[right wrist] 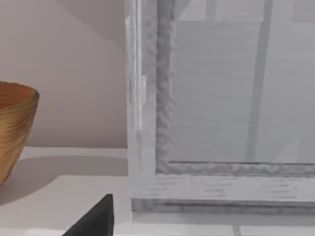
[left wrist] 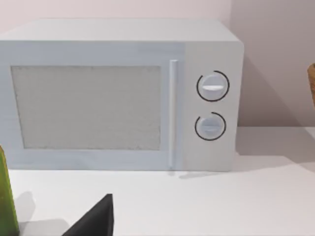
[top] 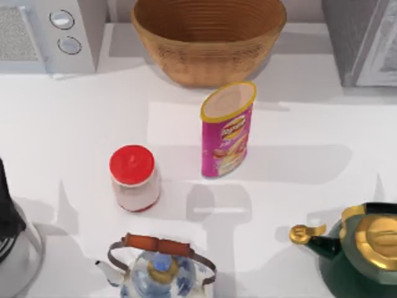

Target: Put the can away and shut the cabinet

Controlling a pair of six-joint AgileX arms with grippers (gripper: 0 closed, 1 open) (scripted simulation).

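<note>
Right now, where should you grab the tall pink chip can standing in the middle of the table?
Grip the tall pink chip can around its mid-body, coming in level from the table's open right side. It stands upright, a slim cylinder, and that side looks free of neighbours.

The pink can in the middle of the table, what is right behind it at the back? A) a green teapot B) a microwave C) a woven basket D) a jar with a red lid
C: in the top view the pink can stands upright just in front of the woven basket at the back of the table.
</note>
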